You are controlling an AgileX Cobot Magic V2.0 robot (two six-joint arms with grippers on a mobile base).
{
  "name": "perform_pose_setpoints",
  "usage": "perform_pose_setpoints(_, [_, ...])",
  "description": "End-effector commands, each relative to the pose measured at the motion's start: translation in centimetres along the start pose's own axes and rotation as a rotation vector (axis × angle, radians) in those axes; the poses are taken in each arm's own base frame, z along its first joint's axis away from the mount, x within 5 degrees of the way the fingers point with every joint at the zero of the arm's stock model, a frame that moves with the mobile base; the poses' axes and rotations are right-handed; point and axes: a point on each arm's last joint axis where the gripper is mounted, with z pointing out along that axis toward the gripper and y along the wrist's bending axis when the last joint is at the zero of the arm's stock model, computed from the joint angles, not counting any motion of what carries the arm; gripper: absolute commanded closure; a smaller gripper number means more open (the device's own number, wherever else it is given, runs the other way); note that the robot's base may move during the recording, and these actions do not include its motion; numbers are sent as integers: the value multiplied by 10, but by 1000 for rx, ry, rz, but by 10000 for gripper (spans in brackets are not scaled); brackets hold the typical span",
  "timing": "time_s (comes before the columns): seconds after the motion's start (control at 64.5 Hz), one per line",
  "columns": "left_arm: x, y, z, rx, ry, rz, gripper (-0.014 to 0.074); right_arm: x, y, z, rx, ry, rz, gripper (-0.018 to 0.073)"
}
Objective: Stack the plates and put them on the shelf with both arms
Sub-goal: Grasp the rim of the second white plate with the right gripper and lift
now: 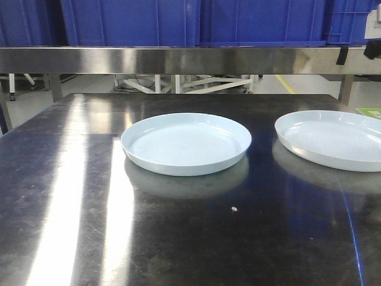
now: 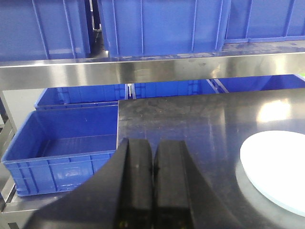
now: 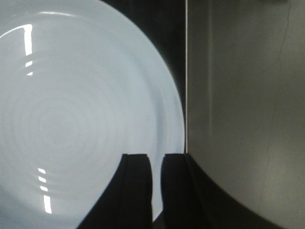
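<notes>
Both lie on the table (image 1: 71, 196), flat, well apart, unstacked: centre plate (image 1: 186, 143) at table's middle, edge plate (image 1: 333, 138) by table's right side, partly cut off by the frame. Neither plate is on the shelf (image 1: 178, 59), whose steel rail runs across past table's far edge w/ blue bins (image 1: 131, 21) on the tier above. Small pale crumb (image 1: 234, 209) on table nearer the camera than centre plate.

L gripper (image 2: 153, 186) hangs over table's left part, fingers pressed together w/ only a hairline slit, holding nothing; one plate shows off to its right, not touching. Open bin (image 2: 62, 148) sits beside table's left edge, lower down.

R gripper (image 3: 156, 191) hovers over a plate rim near table's right edge; fingers parted by a slim gap, nothing btwn them.
</notes>
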Motion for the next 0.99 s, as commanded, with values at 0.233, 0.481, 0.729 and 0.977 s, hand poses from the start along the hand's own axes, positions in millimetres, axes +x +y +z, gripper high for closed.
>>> perform_pose_setpoints(0.233, [-21,2,-2,-15,-131,-5,514,-26,-4,7,18,-42,-8,213])
perform_pose_setpoints(0.481, [-21,2,-2,-15,-131,-5,514,-24,-9,8,25,-25,-1,213])
perform_pose_setpoints(0.729, [-21,2,-2,-15,-131,-5,514,-33,-7,-6,23,-60,-7,137])
perform_pose_setpoints(0.977, [-21,2,-2,-15,-131,-5,514,-39,-5,-21,20,-61,-12,90])
